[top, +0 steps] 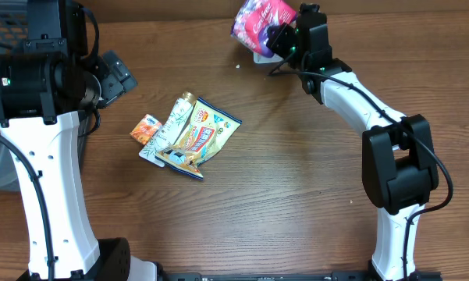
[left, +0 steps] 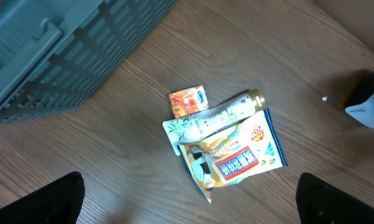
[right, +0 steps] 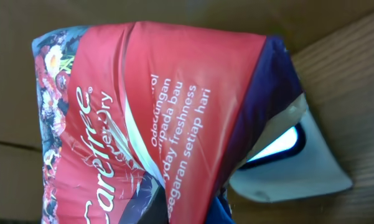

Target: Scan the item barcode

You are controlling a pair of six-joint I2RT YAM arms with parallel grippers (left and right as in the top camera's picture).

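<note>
The red packet [top: 259, 22] hangs at the far edge of the worktop [top: 296, 179], pinched in the right jaws, which are shut tight on its soft, crinkled, glossy film. It sits just above the scanner [right: 299, 162], a smooth white wedge with a lit window, and partly covers it. No barcode shows on the printed face in view. The right arm is much the nearer. The left jaws gape wide and empty, well apart, above a heap of flat sachets [left: 221, 140].

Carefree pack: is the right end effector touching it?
Touching. The overhead view shows the right end effector shut on the edge of the Carefree pack, with no gap between them.
</note>
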